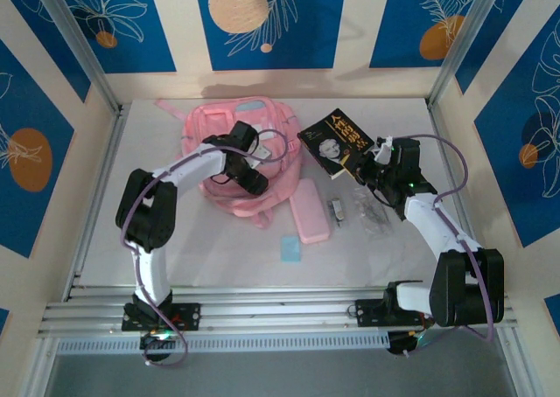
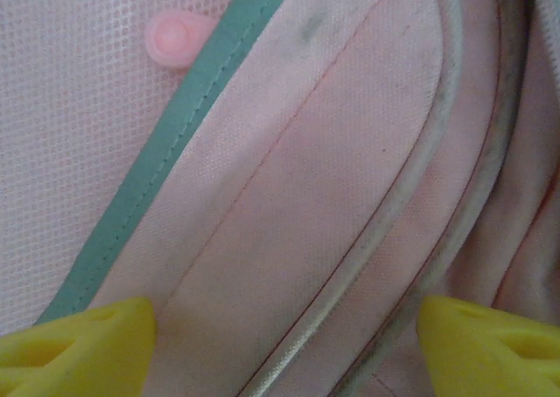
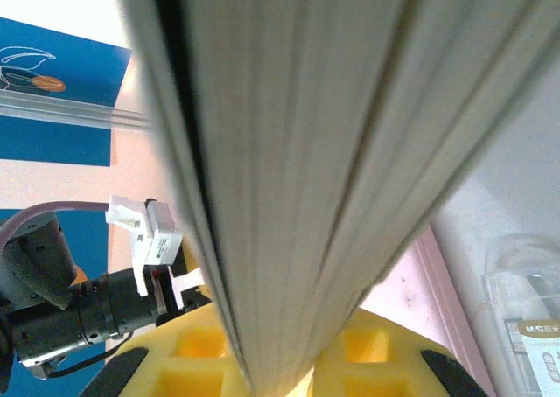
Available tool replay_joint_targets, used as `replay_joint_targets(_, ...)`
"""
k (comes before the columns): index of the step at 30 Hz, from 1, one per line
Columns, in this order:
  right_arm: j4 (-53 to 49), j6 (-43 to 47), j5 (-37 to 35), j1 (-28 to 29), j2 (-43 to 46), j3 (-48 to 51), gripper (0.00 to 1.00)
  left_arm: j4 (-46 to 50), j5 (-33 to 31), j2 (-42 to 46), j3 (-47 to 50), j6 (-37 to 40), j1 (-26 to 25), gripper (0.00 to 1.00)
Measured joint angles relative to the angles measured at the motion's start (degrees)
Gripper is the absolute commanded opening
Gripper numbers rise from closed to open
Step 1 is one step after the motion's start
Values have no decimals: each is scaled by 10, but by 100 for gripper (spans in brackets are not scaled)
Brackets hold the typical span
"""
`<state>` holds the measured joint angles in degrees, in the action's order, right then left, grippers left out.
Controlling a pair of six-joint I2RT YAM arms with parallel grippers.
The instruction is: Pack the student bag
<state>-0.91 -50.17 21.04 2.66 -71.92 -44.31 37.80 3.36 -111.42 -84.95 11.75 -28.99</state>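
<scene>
Blue-and-cream patterned walls close in a white table (image 1: 219, 257). The pink backpack (image 1: 219, 121) lies at eleven o'clock from the table's middle. My left gripper (image 1: 248, 163) hangs over its front, yellow fingertips (image 2: 87, 349) spread wide above the fabric. My right gripper (image 1: 374, 163), at two o'clock, is clamped on a black book (image 1: 337, 143). A pink pencil case (image 1: 309, 211) lies at four o'clock of the backpack.

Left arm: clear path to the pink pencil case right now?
Probably yes. The left hand hovers open and empty over the bag, and the pencil case lies uncovered on the table right beside it. The book in the right hand is not over it.
</scene>
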Motion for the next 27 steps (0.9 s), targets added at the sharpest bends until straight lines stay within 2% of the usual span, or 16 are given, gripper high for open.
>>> replay_joint_targets(3, 0, 0, 0, 1, 0, 0, 6, -9, -4, -16, -1, 7, 3, 75)
replay_joint_targets(6, -1, 0, 0, 3, 0, 0, 6, -20, -4, -36, -10, 9, 5, 51)
replay_joint_targets(8, -1, 0, 0, 4, 0, 0, 6, -24, -4, -47, -23, 15, 8, 31)
replay_joint_targets(11, -5, 0, 0, 4, 3, 0, 5, -29, -3, -66, -43, 24, 9, 12)
replay_joint_targets(12, -6, 0, -1, 4, 5, 0, 6, -33, -3, -68, -45, 24, 9, 0)
replay_joint_targets(19, -19, 3, -5, 2, 21, 0, 6, -52, 3, -57, -39, 11, 11, 0)
replay_joint_targets(27, -34, 3, -11, -9, 32, 0, 5, -24, 52, -12, -51, -94, 13, 0)
